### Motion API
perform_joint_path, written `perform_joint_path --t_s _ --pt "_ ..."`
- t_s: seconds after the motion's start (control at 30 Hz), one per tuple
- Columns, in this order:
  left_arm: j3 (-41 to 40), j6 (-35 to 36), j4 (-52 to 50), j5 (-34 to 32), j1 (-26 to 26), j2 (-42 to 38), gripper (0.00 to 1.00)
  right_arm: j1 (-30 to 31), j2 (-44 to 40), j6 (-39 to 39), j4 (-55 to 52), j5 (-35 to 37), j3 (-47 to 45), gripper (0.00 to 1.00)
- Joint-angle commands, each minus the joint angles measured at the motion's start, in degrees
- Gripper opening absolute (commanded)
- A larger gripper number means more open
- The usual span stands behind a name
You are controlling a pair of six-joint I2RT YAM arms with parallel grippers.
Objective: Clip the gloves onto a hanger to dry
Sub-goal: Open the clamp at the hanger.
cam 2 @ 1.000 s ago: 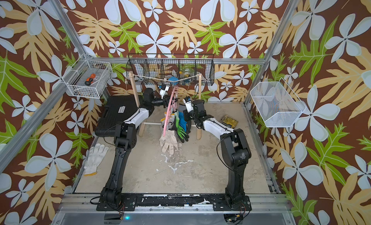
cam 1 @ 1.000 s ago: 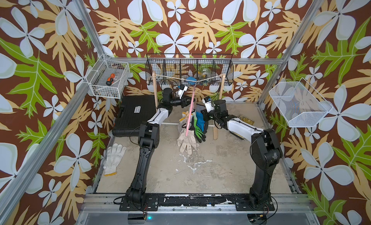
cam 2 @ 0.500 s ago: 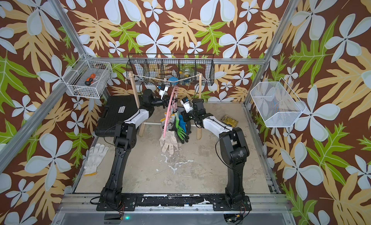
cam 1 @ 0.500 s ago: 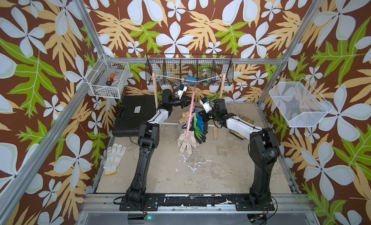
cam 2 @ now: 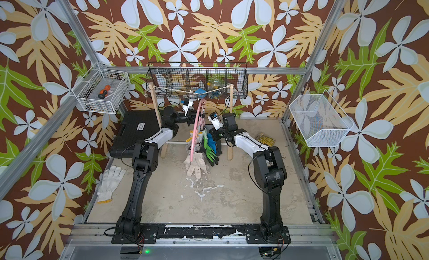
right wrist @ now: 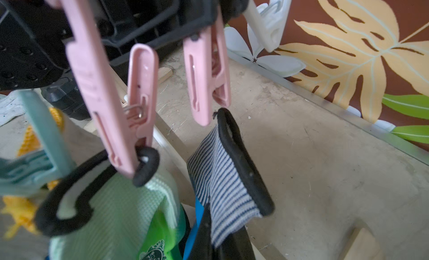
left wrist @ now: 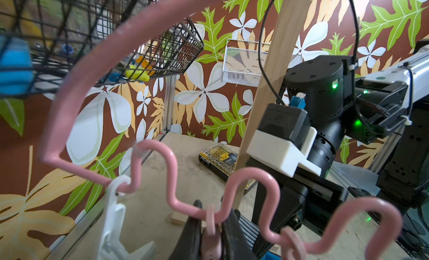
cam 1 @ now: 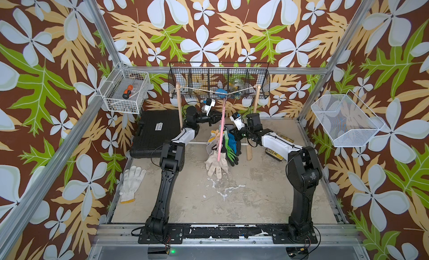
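Observation:
The pink hanger (cam 1: 222, 121) (cam 2: 196, 121) hangs from the string of the wooden rack, its wavy bar (left wrist: 171, 177) close in the left wrist view. My left gripper (cam 1: 217, 114) (left wrist: 212, 210) is shut on a pink clip (right wrist: 204, 73), squeezing its top; the clip's lower end gapes a little. My right gripper (cam 1: 235, 134) (right wrist: 216, 238) is shut on the blue glove (cam 1: 232, 141), whose striped cuff (right wrist: 222, 177) has its black rim just under that clip. The green glove (cam 1: 229, 152) (right wrist: 120, 212) and beige gloves (cam 1: 217, 164) hang clipped. A white glove (cam 1: 131, 182) lies on the floor at the left.
A black tool case (cam 1: 154, 131) lies behind the left arm. The rack's wooden posts (cam 1: 178, 107) stand either side of the hanger. A black wire basket (cam 1: 218, 82) hangs above it, with white baskets (cam 1: 126, 91) (cam 1: 343, 121) on the side walls. A yellow bit case (cam 1: 275, 153) is beside the right arm.
My right gripper has stayed almost in place by the hanger with the blue glove's cuff. The left gripper has stayed at the clip, closing a touch tighter.

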Motion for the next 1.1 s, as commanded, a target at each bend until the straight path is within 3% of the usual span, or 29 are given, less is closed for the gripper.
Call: perform_joint_path --t_s 0.0,0.33,0.63,1.07 --pt "0.5 -0.2 4.3 1.0 -0.2 0.5 0.00 -0.2 0.1 -0.6 0.4 -2.6 0.4 0.00" --pt "0.4 -0.3 4.7 2.0 -0.4 1.0 0.00 -1.2 1.1 -0.7 -0.2 -5.6 2.2 0.00" --pt "0.1 -0.6 5.4 2.3 -0.4 0.8 0.00 -1.2 3.0 0.8 -1.1 -3.3 5.2 0.00" --pt "0.0 -1.4 6.3 3.3 -0.7 1.1 0.00 -1.1 1.1 2.3 4.9 -2.4 2.5 0.00"
